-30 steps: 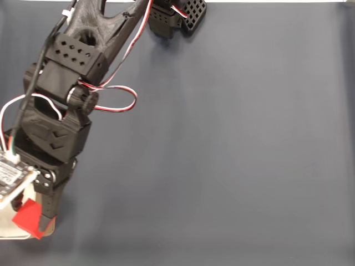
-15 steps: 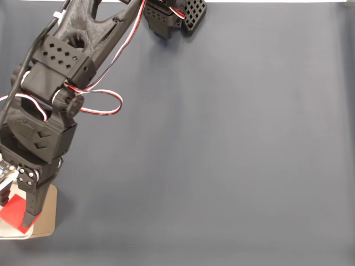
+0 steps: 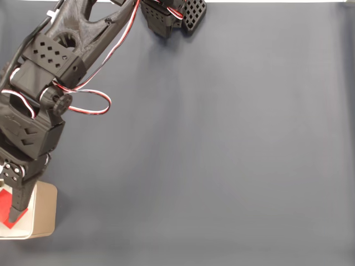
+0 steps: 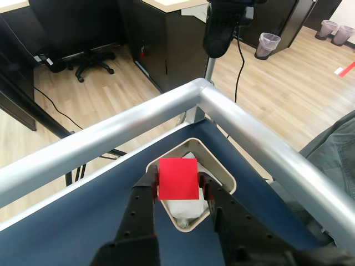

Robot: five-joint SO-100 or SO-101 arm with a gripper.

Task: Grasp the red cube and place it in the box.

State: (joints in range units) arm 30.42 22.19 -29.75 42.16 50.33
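Right now the gripper (image 4: 178, 194) clamps the red cube (image 4: 178, 178) between its 2 fingers, holding it directly above the box (image 4: 222, 173), which sits at the corner of the blue table (image 3: 222, 155), beside its metal rails (image 4: 266, 138).

Silver rail (image 4: 255, 133) edges the blue table (image 3: 222, 155); beyond, office chair (image 4: 91, 64), wastebasket (image 4: 268, 44).

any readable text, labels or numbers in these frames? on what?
None legible in either view.
The red cube, held between the fingers over the box, has plain faces.
The box's walls are plain too.
The circuit board at the left edge of the fixed view may carry markings, but they are too small to tell.
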